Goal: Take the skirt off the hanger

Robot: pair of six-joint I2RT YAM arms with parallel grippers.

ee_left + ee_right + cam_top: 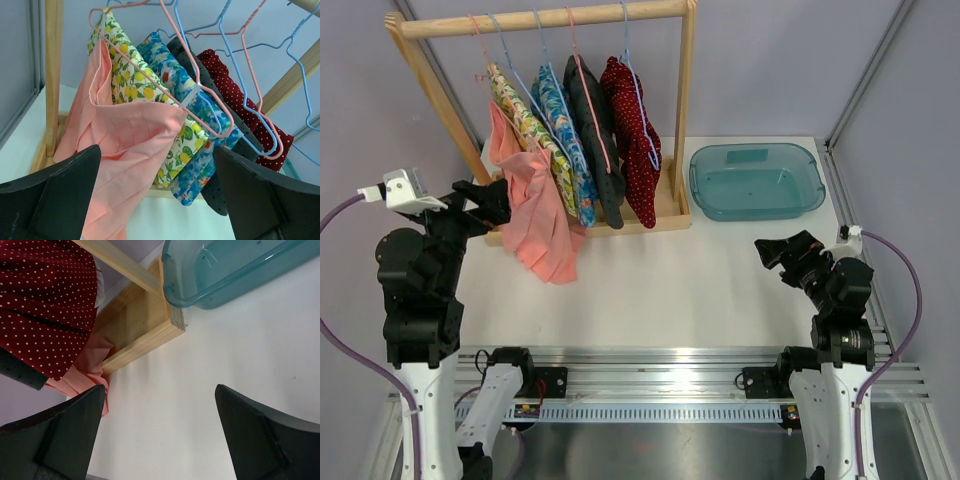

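1. Rack (540, 18): I see it standing at the far left of the table (670, 280).
2. Skirt (535, 215): pink, hanging at the rack's left end.
3. Left gripper (485, 197): wide open, empty, just beside the skirt.
4. Right gripper (782, 248): wide open, empty, well apart from it.

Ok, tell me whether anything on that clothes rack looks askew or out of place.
The pink skirt at the left end of the rack hangs lower than the other garments, its hem drooping past the wooden base, over the table. In the left wrist view its waistband slants and gapes open. Nothing else stands out.
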